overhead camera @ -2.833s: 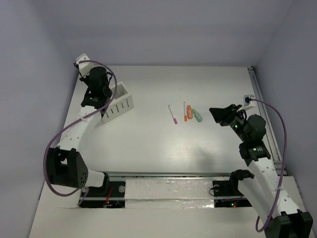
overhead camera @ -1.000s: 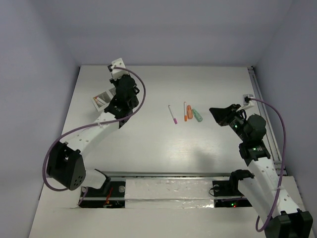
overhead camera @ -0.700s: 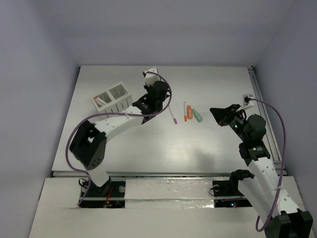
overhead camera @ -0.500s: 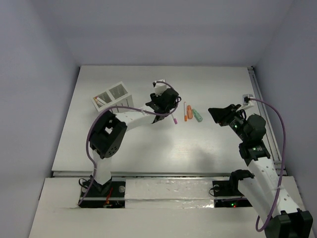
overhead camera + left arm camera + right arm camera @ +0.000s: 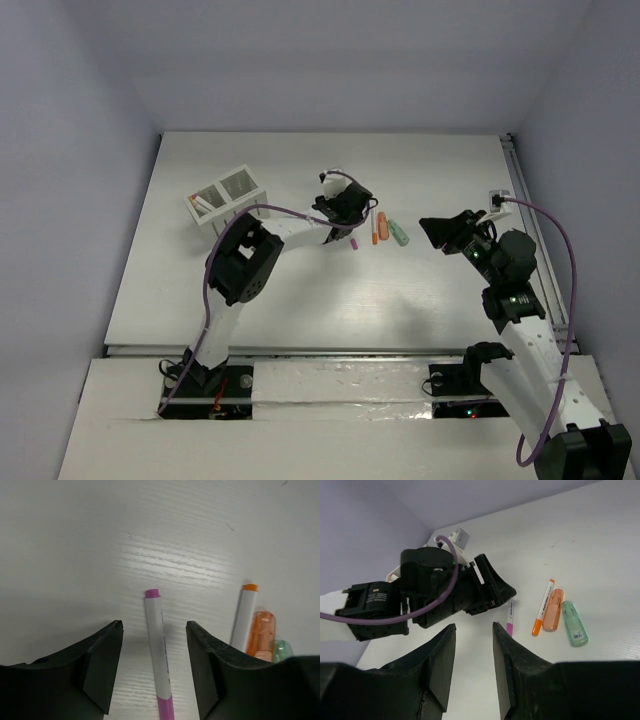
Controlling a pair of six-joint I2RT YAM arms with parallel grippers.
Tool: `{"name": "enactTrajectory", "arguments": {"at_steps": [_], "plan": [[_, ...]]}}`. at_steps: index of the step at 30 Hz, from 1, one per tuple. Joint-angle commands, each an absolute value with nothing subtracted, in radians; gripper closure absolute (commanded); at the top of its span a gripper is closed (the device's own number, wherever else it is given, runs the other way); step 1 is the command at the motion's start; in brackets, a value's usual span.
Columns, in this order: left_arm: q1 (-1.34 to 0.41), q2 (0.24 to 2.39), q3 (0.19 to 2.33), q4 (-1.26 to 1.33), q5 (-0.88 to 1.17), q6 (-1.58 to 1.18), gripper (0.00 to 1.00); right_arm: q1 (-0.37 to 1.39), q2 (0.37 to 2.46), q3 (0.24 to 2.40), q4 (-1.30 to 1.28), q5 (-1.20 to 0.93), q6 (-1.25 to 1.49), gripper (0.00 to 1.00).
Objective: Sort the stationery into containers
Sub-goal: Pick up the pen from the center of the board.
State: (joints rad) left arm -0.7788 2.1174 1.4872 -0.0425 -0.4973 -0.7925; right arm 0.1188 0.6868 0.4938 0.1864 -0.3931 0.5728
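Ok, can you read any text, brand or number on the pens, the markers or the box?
Nothing is legible in any view.
Magenta-ended pen: a faint line of print along the barrel, too small and blurred to read.
Orange-ended pen: dark print on the barrel, unreadable.
Orange marker, mint-green marker, organiser box: no lettering can be made out.

Look at the left arm (image 5: 285, 228), reaching long from its base toward the middle, wrist tipped down, and the left gripper (image 5: 155, 626) sits low with its two black fingers spread wide apart. Over on the other side the right arm (image 5: 520, 320) stands folded and upright. The right gripper (image 5: 473, 627) is held high, angled leftward, fingers parted too.
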Motion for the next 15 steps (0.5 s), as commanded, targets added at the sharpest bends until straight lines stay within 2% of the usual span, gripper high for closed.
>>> {"name": "enactTrajectory", "arguments": {"at_steps": [1, 9, 13, 15], "plan": [[-0.781, 2.147, 1.543, -0.100, -0.517, -0.811, 0.51, 0.117, 0.676, 0.518, 0.218, -0.400, 0.565, 0.59], [-0.781, 2.221, 1.611, -0.161, -0.557, -0.773, 0.65, 0.117, 0.670, 0.520, 0.213, -0.393, 0.566, 0.59], [-0.781, 2.260, 1.641, -0.207, -0.581, -0.738, 0.81, 0.117, 0.655, 0.518, 0.203, -0.371, 0.561, 0.59], [-0.781, 2.260, 1.631, -0.224, -0.607, -0.720, 0.85, 0.117, 0.650, 0.518, 0.202, -0.367, 0.561, 0.59]]}}
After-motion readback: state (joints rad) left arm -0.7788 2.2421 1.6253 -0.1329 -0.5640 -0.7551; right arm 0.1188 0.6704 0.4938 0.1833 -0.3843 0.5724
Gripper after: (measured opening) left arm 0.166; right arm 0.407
